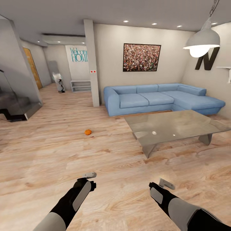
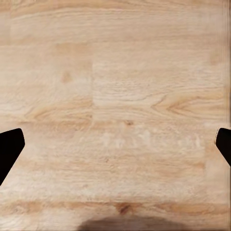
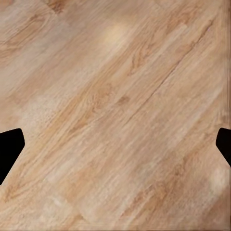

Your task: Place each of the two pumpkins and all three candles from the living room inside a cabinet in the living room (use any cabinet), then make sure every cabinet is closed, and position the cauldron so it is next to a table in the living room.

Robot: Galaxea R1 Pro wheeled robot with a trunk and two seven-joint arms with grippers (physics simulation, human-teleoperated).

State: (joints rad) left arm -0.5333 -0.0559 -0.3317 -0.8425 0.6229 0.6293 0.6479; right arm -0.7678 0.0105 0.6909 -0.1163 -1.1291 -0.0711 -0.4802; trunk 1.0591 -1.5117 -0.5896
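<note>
Head view: both black-and-grey arms reach low over pale wood-plank floor [image 1: 64,150], nearest the camera. Left gripper [image 1: 90,175] and right gripper [image 1: 167,183] each show pale fingers with nothing between them; how wide they stand I cannot tell from this angle. Well ahead, one small round orange pumpkin [image 1: 88,132] sits alone on the boards, apart from the low rectangular coffee table with glossy grey-olive top [image 1: 173,128]. Blue corner sofa [image 1: 160,98] stands behind the table. By my reading, the task is early: this pumpkin is not stowed, and candles, cabinet and cauldron are yet to be found.

Writing: teal lettering on the far white wall panel [image 1: 78,54] reads "Welcome HOME", partly cut by the pillar; large black letter "N" [image 1: 207,58] on the right wall.

Left wrist view: bare planks; dark fingertips [image 2: 9,147] at opposite edges, spread wide, empty.

Right wrist view: the same, fingertips [image 3: 9,144] wide apart over bare floor.
</note>
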